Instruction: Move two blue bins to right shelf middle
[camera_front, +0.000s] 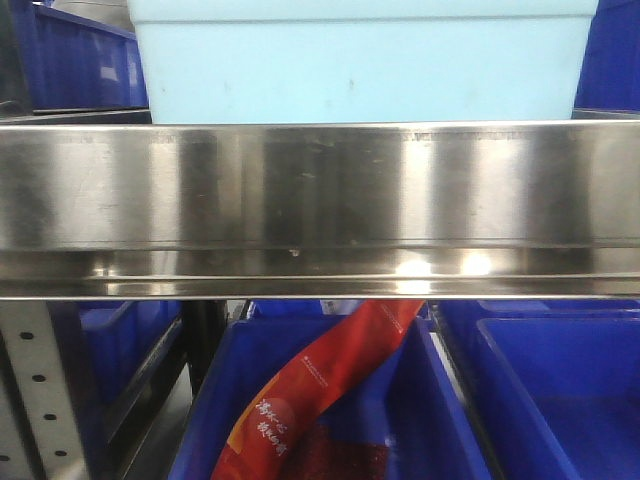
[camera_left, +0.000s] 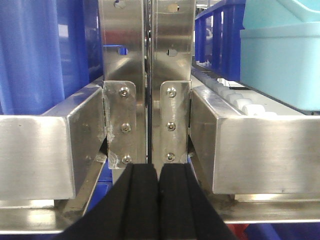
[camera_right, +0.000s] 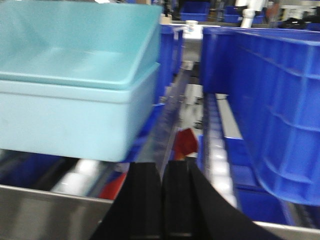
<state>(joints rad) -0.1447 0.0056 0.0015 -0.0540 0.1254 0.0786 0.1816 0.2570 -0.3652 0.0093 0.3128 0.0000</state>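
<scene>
The two blue bins (camera_right: 75, 95), stacked to move together, fill the top middle, while both grippers (camera_right: 162, 200) (camera_left: 159, 200) are pressed together, holding nothing.

pale sky-blue bins (camera_right: 75, 100), royal-blue crate (camera_right: 270, 110), silver shelf rail (camera_front: 320, 200)

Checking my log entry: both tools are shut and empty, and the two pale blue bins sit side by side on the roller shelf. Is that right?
One thing is wrong: the two pale blue bins are nested, one inside the other, not side by side, as the right wrist view shows. The left tool and right tool are indeed shut and empty.
</scene>
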